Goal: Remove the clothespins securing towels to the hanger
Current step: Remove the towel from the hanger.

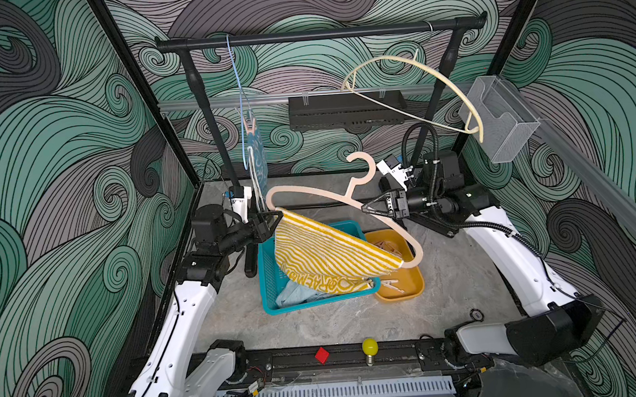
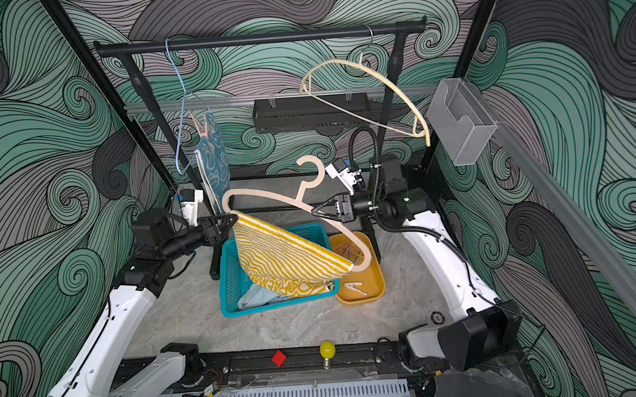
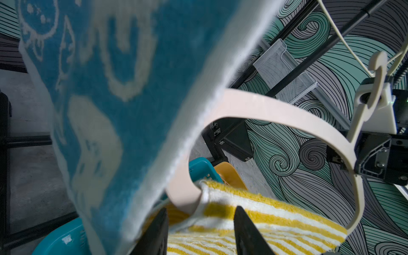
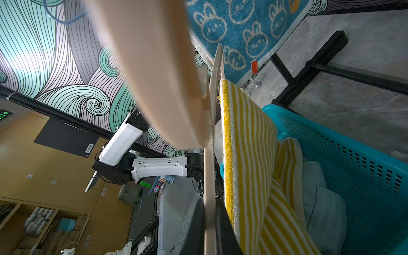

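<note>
**Striped towel on the held hanger; one peg seen at the back**

Front edge of the bench (image 1: 336, 324): a red block (image 1: 322, 355) and a yellow bulb (image 1: 369, 346), well apart from the work.

Mid-bench: a teal basket (image 1: 270, 279) with the pale-blue towel (image 1: 296, 295) lying in it. An orange tray (image 1: 414, 281) sits just beside it and holds loose clothespins (image 2: 355, 287).

Above these, the right hand (image 1: 365, 207) is clamped on the pink hanger (image 3: 265, 107) near its neck. The striped towel (image 1: 324, 252) drapes over the hanger, its low fold reaching the basket. The left hand (image 1: 276, 218) is at the hanger's far end, fingers (image 3: 245, 231) apart on either side of the towel's corner. They do not pinch it yet. No peg shows on this towel.

Back edge: the bunny towel (image 2: 212, 164) hangs from the rack (image 1: 316, 35), held by a pinkish clothespin (image 2: 199, 125) at its top.

Handling (judgement): the pegs are light, stiff and sprung, so squeeze the tail levers rather than tug the body. The towels are limp and will slide once freed. The hanger is rigid and smooth and may swivel in the grip.

Surface and room: the bench is matt grey with a stone pattern. Wave-patterned walls (image 1: 37, 150) close in three sides.
</note>
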